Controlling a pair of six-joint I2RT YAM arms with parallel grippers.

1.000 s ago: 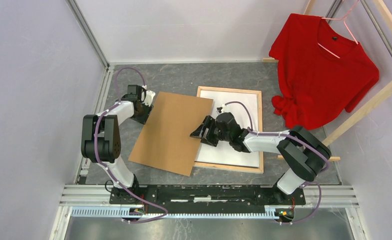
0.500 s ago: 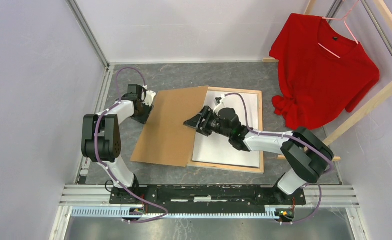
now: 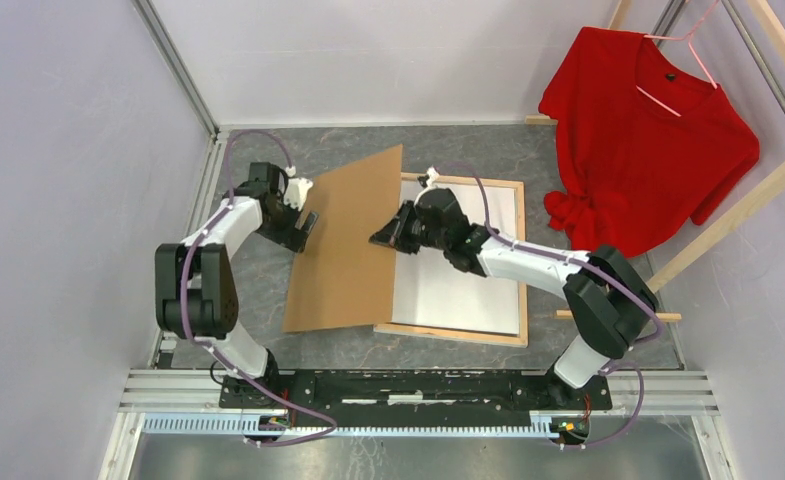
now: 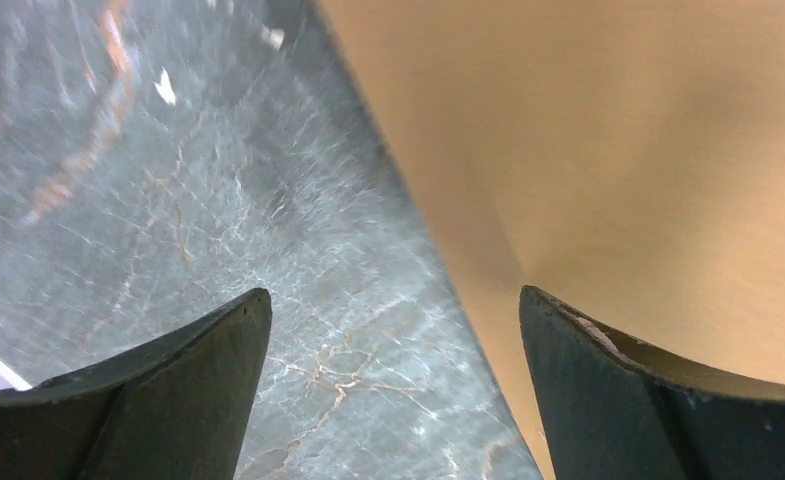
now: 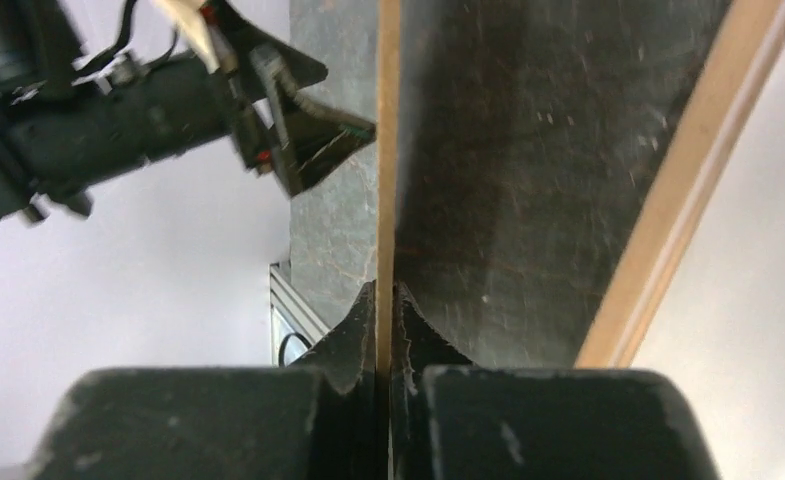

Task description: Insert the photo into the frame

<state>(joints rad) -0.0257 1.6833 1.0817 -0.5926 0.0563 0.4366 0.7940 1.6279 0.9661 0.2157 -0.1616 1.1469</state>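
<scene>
The frame (image 3: 521, 262) lies flat on the table, bare wood rails up. Inside it lies a white sheet (image 3: 458, 285) that looks like the photo's plain reverse; no print shows. A brown hardboard sheet (image 3: 343, 250) stands tilted, its near corner overlapping the frame's left rail. My right gripper (image 3: 386, 236) is shut on the board's raised right edge; in the right wrist view the gripper (image 5: 387, 300) pinches the board (image 5: 387, 150) edge-on. My left gripper (image 3: 305, 222) is open beside the board's left edge. In the left wrist view the gripper (image 4: 393, 310) straddles that edge of the board (image 4: 618, 150) without clamping it.
A red shirt (image 3: 648, 140) hangs on a pink hanger from a bare-wood rack (image 3: 738, 210) at the back right, near the frame's right side. Pale walls enclose the grey marbled table (image 3: 368, 150) on the left and at the back.
My right gripper has shut on the board's right edge; the board now stands steeper, with that edge further left. My left gripper has opened wide and shifted slightly back.
</scene>
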